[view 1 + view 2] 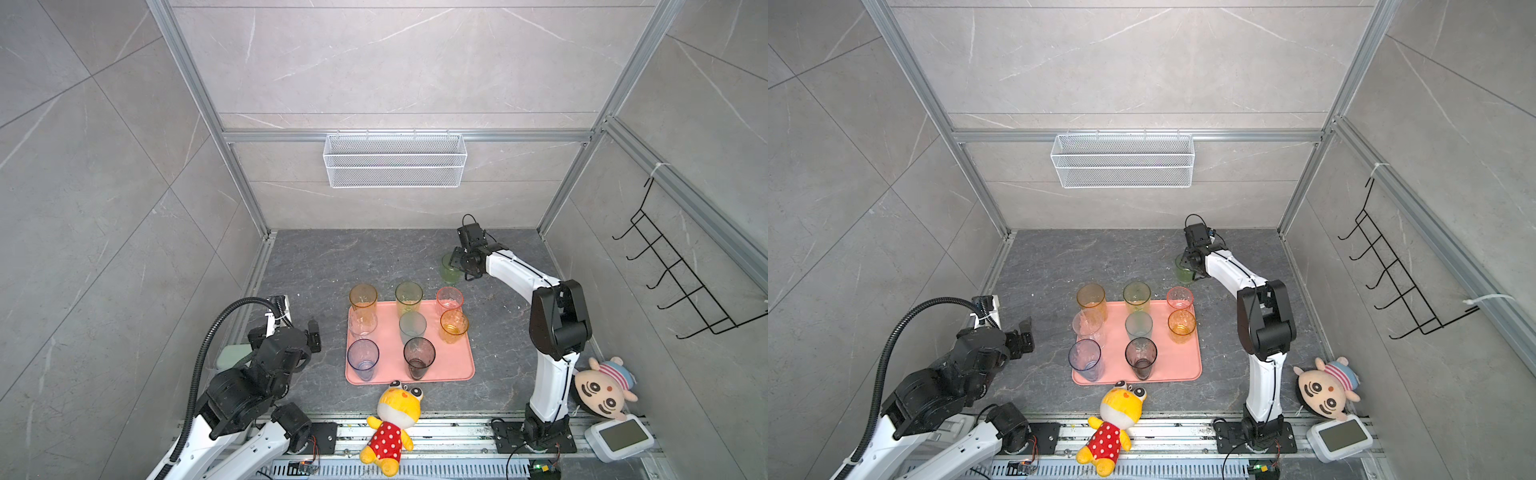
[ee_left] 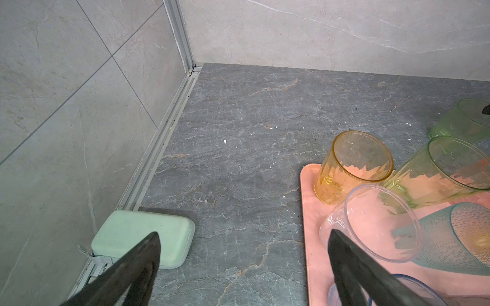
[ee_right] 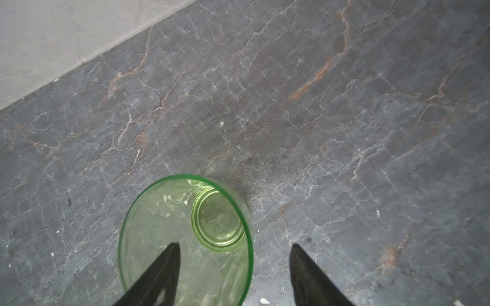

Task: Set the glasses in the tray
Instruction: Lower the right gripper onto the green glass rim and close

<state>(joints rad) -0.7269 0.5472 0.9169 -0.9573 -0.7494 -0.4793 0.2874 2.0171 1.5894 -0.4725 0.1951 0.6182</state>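
Top views both show the dark grey veined stone tabletop (image 1: 332, 266) carrying the flat salmon-pink rectangular plastic tray (image 1: 455, 363), which lies near the front middle. Eight translucent tapered plastic tumblers (image 1: 419, 357) stand upright on it in three rows, coloured amber, yellow-green, pink, clear, teal, blue and smoky grey. The ninth, a short green translucent tumbler (image 1: 448, 272), stands upright on the bare tabletop beyond the tray's far right corner, apart from it. Step in hand, by judgement: pickup of this last glass. The right gripper (image 3: 234, 246) straddles its wall, one finger inside the mouth and one outside. Its jaws stand partly apart with a gap visible at the outer finger, so no clamp is made yet. The left gripper (image 2: 244, 233) hangs empty over the tabletop beside the tray's left edge, jaws spread wide. The next move calls for closing on the wall, a straight lift, and carriage to the bare front right portion of the tray without striking the tumblers standing near that path. No brand, label or writing is legible on any item.
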